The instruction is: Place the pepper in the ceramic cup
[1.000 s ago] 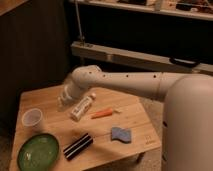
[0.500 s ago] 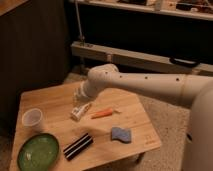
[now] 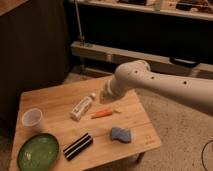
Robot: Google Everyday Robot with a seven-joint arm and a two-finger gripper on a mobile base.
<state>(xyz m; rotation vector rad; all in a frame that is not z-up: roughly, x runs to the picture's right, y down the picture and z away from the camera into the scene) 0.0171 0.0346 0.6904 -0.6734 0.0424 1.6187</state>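
**Wooden table** (image 3: 52, 102): low, plank top. Its left side stood near a dark wall. The right and front edges faced speckled floor.

**Pepper** (image 3: 104, 113): slim and orange-red. It lay flat on the wood right of centre, set slantwise, well in from every edge. It was free of the gripper and touched nothing but the table.

**Ceramic cup** (image 3: 31, 119): pale, without a handle. It stood upright close to the left edge, just behind the green plate and well apart from the pepper.

**Gripper** (image 3: 106, 93): it sat at the end of a thick white arm (image 3: 165, 87) that reached in from the right. It hung over the far right part of the table, above and slightly behind the pepper and near the cap end of the bottle. Whether it was apart or together could not be told, and nothing could be seen held in it.

**White bottle** (image 3: 82, 106): it lay on its side on a diagonal, between the cup and the pepper. A narrow gap separated its lower end from the pepper's left tip.

**Green plate** (image 3: 38, 151): round, in the front left corner, with its rim hard by the front edge.

**Black striped block** (image 3: 78, 146): it lay flat near the front edge, just right of the plate.

**Blue pad** (image 3: 121, 134): it lay in the front right area, in front of the pepper and near the right edge.

**Open room**: bare wood lay across the far left portion, and also in a band between the cup and the bottle.
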